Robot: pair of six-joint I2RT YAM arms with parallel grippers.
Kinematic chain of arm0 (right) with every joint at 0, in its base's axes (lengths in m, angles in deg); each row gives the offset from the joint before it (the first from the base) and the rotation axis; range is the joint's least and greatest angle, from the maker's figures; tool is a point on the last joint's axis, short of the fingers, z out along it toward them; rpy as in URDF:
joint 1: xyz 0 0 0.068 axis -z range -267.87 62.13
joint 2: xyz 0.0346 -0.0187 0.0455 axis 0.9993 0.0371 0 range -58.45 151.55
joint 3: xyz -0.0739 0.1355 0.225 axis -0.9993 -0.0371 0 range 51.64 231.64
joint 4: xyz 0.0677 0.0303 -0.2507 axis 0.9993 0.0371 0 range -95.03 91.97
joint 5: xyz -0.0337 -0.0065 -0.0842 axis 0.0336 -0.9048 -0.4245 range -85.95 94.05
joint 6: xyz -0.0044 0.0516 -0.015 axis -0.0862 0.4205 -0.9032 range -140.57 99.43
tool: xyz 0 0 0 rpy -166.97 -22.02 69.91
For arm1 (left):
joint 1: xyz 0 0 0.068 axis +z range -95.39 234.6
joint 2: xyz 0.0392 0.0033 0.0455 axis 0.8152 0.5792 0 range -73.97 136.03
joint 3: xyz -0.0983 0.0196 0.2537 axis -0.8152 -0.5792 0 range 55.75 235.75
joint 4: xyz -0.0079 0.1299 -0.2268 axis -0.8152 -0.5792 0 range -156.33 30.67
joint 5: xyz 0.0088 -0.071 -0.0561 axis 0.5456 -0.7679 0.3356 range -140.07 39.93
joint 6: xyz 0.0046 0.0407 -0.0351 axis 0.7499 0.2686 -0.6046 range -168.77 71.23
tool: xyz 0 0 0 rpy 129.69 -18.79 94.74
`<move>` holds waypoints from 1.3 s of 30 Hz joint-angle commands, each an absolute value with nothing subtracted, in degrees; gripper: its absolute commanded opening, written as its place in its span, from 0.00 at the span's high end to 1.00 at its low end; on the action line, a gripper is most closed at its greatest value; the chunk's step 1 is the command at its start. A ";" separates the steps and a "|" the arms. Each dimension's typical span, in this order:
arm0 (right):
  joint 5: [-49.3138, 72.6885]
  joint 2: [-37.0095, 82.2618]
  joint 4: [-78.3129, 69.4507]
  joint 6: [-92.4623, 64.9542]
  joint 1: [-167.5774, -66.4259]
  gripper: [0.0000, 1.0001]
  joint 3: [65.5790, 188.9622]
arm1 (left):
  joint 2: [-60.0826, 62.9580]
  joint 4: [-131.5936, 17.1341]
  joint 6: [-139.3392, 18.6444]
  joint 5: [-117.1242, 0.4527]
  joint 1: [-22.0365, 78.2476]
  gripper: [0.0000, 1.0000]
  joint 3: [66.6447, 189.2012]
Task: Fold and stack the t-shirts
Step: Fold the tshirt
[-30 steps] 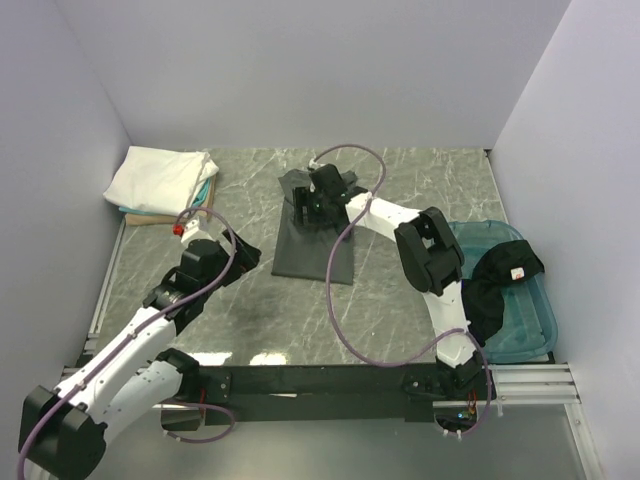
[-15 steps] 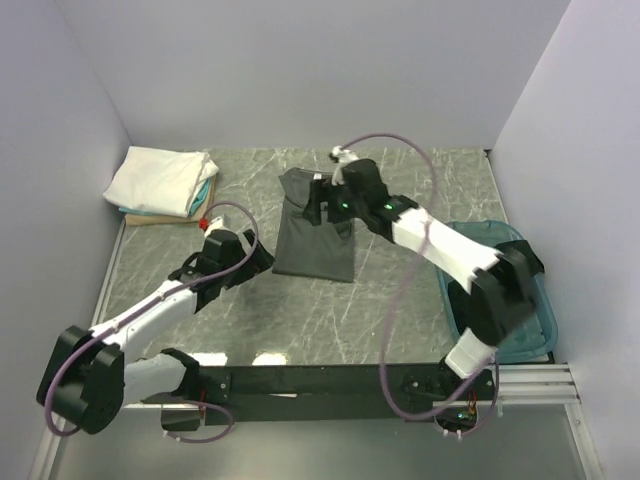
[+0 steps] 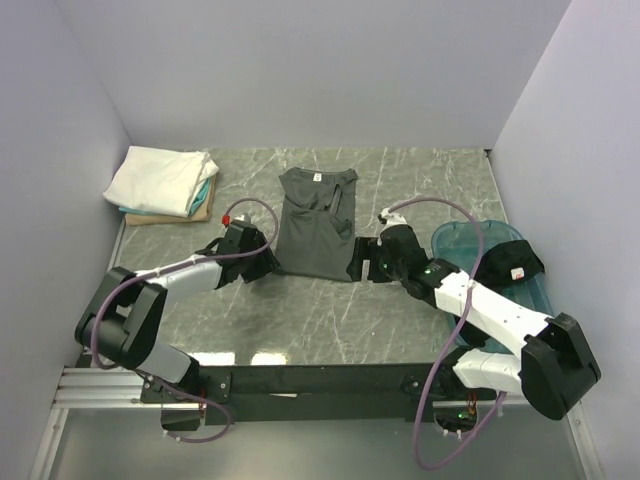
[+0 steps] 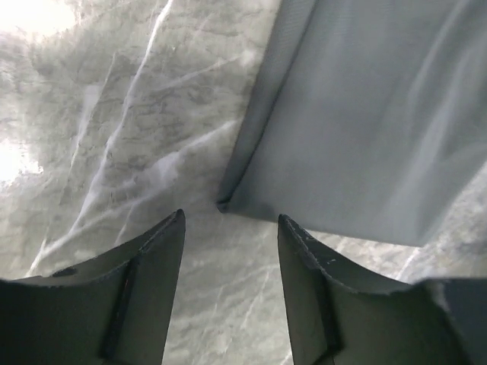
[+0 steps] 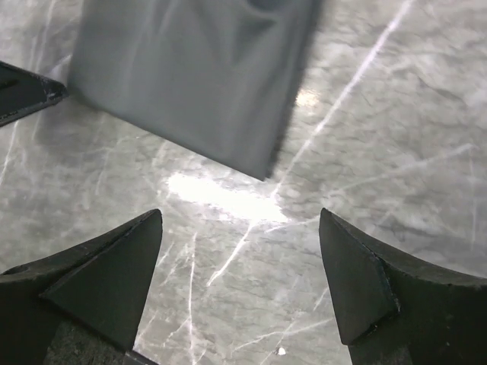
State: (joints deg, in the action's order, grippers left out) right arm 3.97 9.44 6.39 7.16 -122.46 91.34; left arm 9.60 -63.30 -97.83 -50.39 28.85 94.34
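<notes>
The top camera looked down from above and behind the arms, far enough off to take in the whole table [image 3: 420, 180]. Each wrist camera hung close over the marble, facing steeply down. Both caught the near hem of the grey shirt [image 3: 315, 235], the left its left corner, the right its right corner.

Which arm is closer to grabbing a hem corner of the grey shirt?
Left. The left gripper has a hem corner of the charcoal t-shirt right at its fingertips; the right gripper sits farther back from its corner.
</notes>
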 commanded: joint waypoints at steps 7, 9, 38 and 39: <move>2.02 8.78 4.99 11.25 -122.24 0.13 88.37 | 18.40 -61.97 -97.63 -53.41 28.50 0.57 98.99; 1.41 10.18 5.69 11.16 -122.15 0.14 88.72 | 19.89 -61.71 -97.55 -54.72 28.41 0.72 99.35; -0.35 35.59 9.48 12.91 -130.32 0.98 100.51 | 11.99 -65.75 -100.97 -50.25 27.36 0.99 94.52; -0.87 35.24 10.00 13.44 -130.67 1.00 100.24 | 11.38 -65.92 -101.06 -50.34 27.18 0.99 93.73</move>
State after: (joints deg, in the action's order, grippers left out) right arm 1.30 34.58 7.12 11.09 -129.35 99.75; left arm 13.69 -64.46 -100.12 -51.18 27.69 95.65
